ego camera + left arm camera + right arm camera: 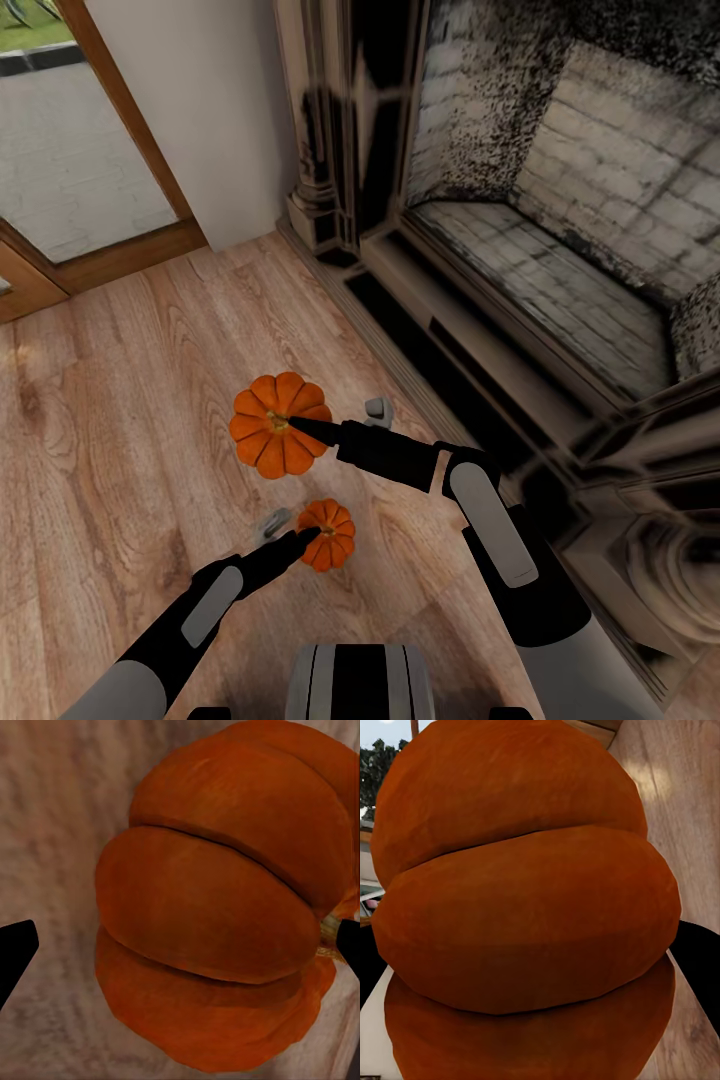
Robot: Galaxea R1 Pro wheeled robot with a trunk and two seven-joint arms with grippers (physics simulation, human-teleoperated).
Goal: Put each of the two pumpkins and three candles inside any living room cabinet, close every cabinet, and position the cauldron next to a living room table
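Observation:
Two orange ribbed pumpkins are over the wood floor in front of a fireplace. The farther pumpkin (270,430) looks larger in the head view. My right gripper (300,428) is shut on it, and in the right wrist view that pumpkin (525,907) presses against both dark fingertips (699,960). The nearer, smaller-looking pumpkin (330,535) rests on the floor with my left gripper (305,540) open around it. In the left wrist view this pumpkin (217,922) lies between the fingertips (15,952), touching one and apart from the other. Candles, cabinet, cauldron and table are out of view.
A dark stone fireplace (560,200) with a raised hearth edge (440,330) runs along the right. A glass door with a wooden frame (110,180) is at the far left beside a white wall (220,110). Bare wood floor (110,450) stretches to the left.

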